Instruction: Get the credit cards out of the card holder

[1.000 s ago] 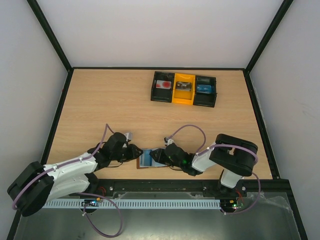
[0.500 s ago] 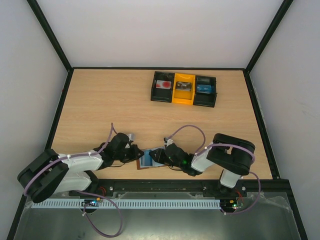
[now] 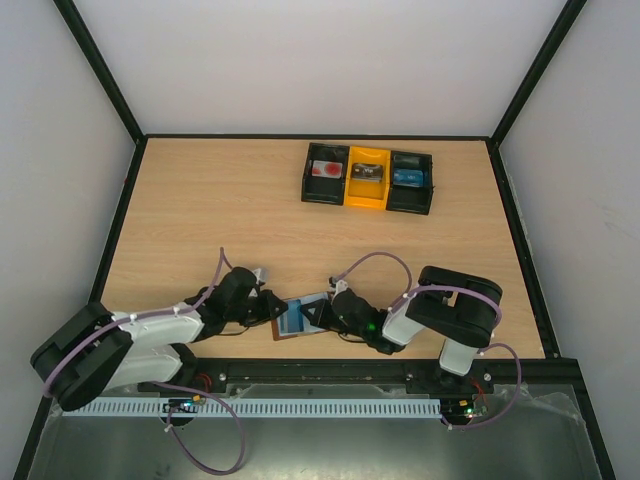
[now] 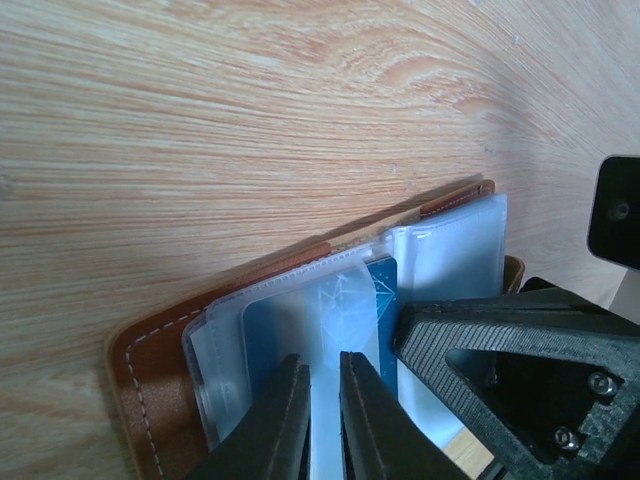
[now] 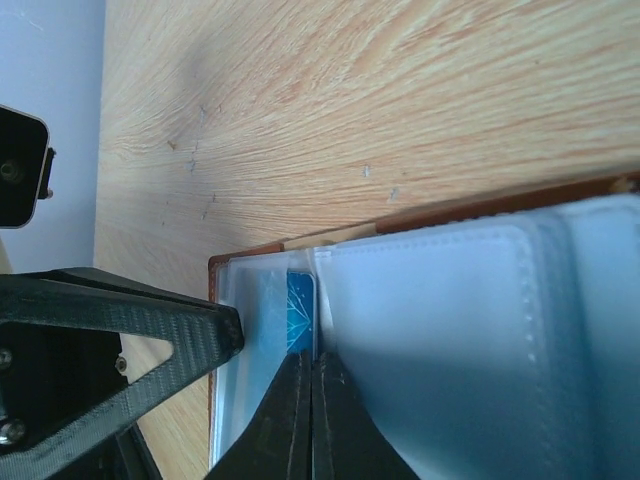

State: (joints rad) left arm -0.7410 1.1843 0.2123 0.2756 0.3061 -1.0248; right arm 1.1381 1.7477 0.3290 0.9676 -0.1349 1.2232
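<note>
The brown leather card holder (image 3: pixel 296 322) lies open near the table's front edge, its clear sleeves (image 4: pixel 455 250) facing up. A blue credit card (image 4: pixel 385 290) sits in the left sleeve, its edge (image 5: pixel 300 310) showing by the spine. My left gripper (image 4: pixel 322 362) comes in from the left and is slightly open at that clear sleeve, with only a thin pale strip between its fingers. My right gripper (image 5: pixel 311 358) comes in from the right with its jaws pressed together at the blue card's exposed edge. In the top view both grippers (image 3: pixel 272 308) (image 3: pixel 322 316) meet over the holder.
A black-and-yellow three-compartment tray (image 3: pixel 345 190) stands at the back right, with a red-and-white card (image 3: pixel 326 170), a grey card (image 3: pixel 367 172) and a blue card (image 3: pixel 408 177) in it. The black base rail (image 3: pixel 320 370) runs just in front of the holder.
The left gripper is still slightly open at the sleeve, the right has closed at the card's edge. The left arm has reached slightly lower onto the holder, whose pale right page has lifted slightly.
</note>
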